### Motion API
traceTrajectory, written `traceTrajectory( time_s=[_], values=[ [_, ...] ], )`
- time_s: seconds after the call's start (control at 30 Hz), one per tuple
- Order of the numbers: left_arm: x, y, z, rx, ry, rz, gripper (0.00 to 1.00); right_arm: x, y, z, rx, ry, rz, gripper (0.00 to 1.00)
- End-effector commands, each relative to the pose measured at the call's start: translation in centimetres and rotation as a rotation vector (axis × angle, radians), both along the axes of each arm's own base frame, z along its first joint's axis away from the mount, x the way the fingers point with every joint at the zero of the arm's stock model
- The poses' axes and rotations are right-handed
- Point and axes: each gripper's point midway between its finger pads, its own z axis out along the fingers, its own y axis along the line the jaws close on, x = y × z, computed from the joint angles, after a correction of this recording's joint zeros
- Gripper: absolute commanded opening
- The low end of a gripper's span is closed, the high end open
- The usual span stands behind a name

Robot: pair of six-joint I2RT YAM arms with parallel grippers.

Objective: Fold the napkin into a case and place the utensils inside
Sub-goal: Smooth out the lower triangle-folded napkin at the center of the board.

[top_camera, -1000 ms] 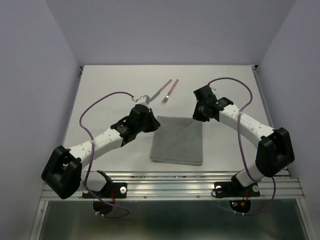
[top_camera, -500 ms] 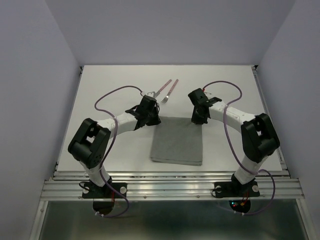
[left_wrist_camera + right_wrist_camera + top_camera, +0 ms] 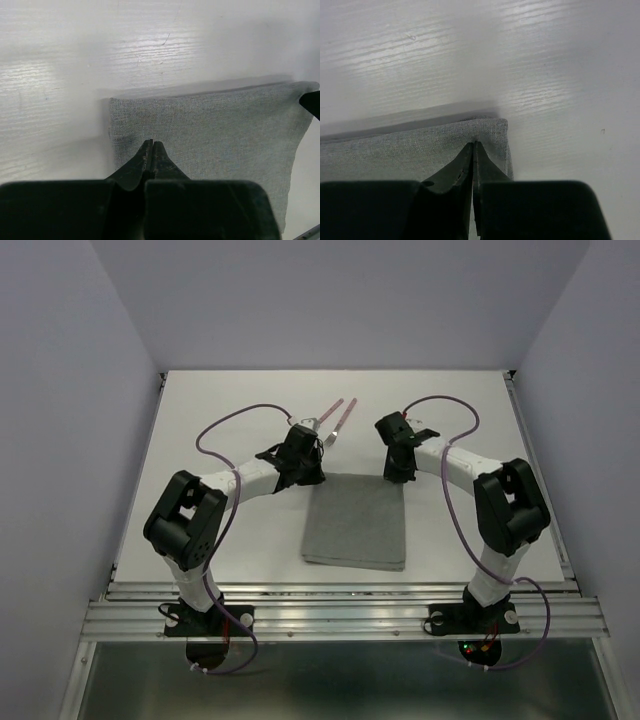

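- Table (image 3: 200,440): white, wood-grained. It carries the napkin, and I see bare surface on all four sides of the cloth.
- Napkin (image 3: 355,525): grey cloth lying flat as a rectangle, its long sides running from the arm bases toward the far wall. Its near edge stops short of the table's front rail.
- Utensils (image 3: 337,418): two slim pieces with pinkish handles, side by side on the table beyond the napkin's far-left corner and clear of the cloth. Their metal ends point back toward the napkin and lie close to the left arm's wrist.
- Cables: a purple loop (image 3: 240,418) arches left of the napkin's far edge, and a second (image 3: 450,405) arches to its right.
- Left gripper (image 3: 152,149): it stands on the napkin's far-left corner, just inside both edges. The jaws are pressed together on the cloth with only a hairline slit between them, and there is a faint dimple in the weave beside the tips.
- Right gripper (image 3: 473,149): it stands on the napkin's far-right corner, right at the edge. The jaws are likewise closed onto the cloth, with a short crease running off the tips.
- Dark shape (image 3: 312,102): at the napkin's far-right corner in the left wrist view, too cropped to name.
- Room: open table lies beyond the napkin's far edge on the right arm's side. The utensils crowd the left arm's side.
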Motion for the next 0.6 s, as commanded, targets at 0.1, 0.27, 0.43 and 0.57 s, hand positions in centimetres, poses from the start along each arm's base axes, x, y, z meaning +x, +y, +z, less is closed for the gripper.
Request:
traceTrajectory(
  time_s=[0.1, 0.27, 0.43, 0.57],
  values=[
    [1.1, -0.2, 3.2, 0.002, -0.065, -0.021, 0.00, 2.2, -0.5, 5.2, 0.027, -0.169, -0.035, 0.07],
    [1.3, 0.3, 2.4, 0.029, -0.051, -0.003, 0.00, 2.0, -0.7, 3.0, -0.003, -0.119, -0.035, 0.07],
    [1.7, 1.1, 2.7, 0.026, -0.052, 0.020, 0.17, 2.0, -0.6, 0.2, -0.032, -0.063, -0.026, 0.06],
    [1.8, 1.2, 2.2, 0.019, -0.037, 0.007, 0.51, 2.5, -0.2, 0.1, -0.025, -0.067, -0.010, 0.07]
  ],
)
